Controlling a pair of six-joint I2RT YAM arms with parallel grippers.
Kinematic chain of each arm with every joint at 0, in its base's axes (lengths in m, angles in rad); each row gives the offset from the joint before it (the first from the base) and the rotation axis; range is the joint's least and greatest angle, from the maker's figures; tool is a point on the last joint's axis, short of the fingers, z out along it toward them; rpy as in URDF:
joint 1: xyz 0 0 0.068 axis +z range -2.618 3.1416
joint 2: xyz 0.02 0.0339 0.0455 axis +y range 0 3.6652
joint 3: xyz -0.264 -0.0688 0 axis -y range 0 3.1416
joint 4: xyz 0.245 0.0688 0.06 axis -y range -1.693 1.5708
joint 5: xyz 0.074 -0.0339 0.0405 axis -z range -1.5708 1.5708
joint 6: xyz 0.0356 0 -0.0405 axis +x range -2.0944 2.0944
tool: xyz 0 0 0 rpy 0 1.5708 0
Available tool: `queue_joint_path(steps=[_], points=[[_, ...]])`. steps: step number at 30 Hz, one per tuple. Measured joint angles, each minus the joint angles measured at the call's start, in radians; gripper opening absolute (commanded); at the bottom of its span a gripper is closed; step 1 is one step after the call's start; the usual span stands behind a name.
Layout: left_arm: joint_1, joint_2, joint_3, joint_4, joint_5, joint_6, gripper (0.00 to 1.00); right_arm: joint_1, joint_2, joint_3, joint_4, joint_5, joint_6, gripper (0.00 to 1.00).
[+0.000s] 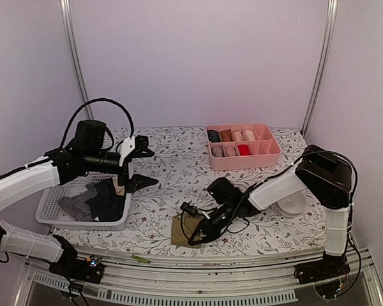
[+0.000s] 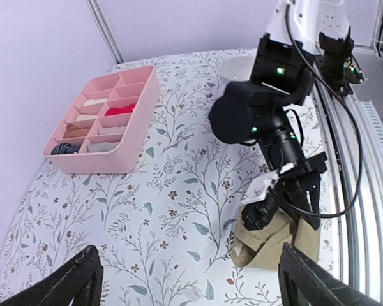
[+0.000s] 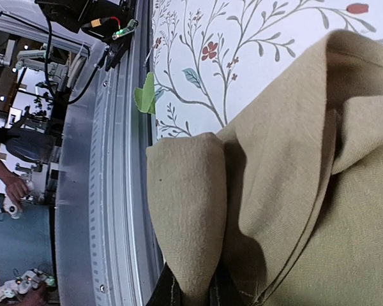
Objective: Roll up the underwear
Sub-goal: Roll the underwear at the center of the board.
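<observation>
1. The right gripper [image 1: 201, 234] is clamped on a fold of the tan underwear [image 1: 180, 229], which lies crumpled at the near edge of the table [image 1: 169, 159]. Rolling looks barely started.
2. The left gripper [image 1: 145, 168] hangs with fingers apart above the table beside the basket [image 1: 83, 224] of other underwear [image 1: 92, 201].
3. The next move probably calls for flattening the cloth, then turning the pinched edge over itself.

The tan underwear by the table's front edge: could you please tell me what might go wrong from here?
The tan underwear lies close to the table's front edge, so a pull that way might drag it off. The right jaws seem to pinch only one fold of it, which could slip out and leave the roll loose. The left jaws hang open by the basket, too far to help hold the cloth flat.
</observation>
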Motion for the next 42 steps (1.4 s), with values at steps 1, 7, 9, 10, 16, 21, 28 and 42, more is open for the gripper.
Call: queue_joint_path(steps=[1,7,9,10,16,21,28,42], points=[[-0.006,-0.002,-0.014,-0.003,0.000,0.007,0.96,-0.008,0.014,0.011,-0.005,-0.027,0.014,0.00],[-0.198,-0.084,-0.290,0.039,-0.096,0.065,0.83,-0.043,0.082,0.067,-0.040,-0.153,0.085,0.00],[-0.295,-0.095,-0.367,0.060,-0.146,0.088,0.76,-0.051,0.095,0.085,-0.058,-0.175,0.111,0.00],[-0.334,-0.085,-0.386,0.074,-0.166,0.100,0.74,-0.053,0.100,0.093,-0.066,-0.180,0.120,0.00],[-0.451,0.078,-0.396,0.206,-0.273,0.154,0.62,-0.061,0.126,0.133,-0.112,-0.210,0.178,0.00],[-0.512,0.241,-0.367,0.289,-0.341,0.187,0.59,-0.066,0.137,0.143,-0.117,-0.230,0.205,0.00],[-0.531,0.374,-0.308,0.362,-0.419,0.206,0.31,-0.071,0.145,0.154,-0.122,-0.245,0.228,0.01],[-0.487,0.494,-0.090,0.089,-0.326,0.172,0.02,-0.186,-0.021,0.042,-0.172,-0.132,0.183,0.43]])
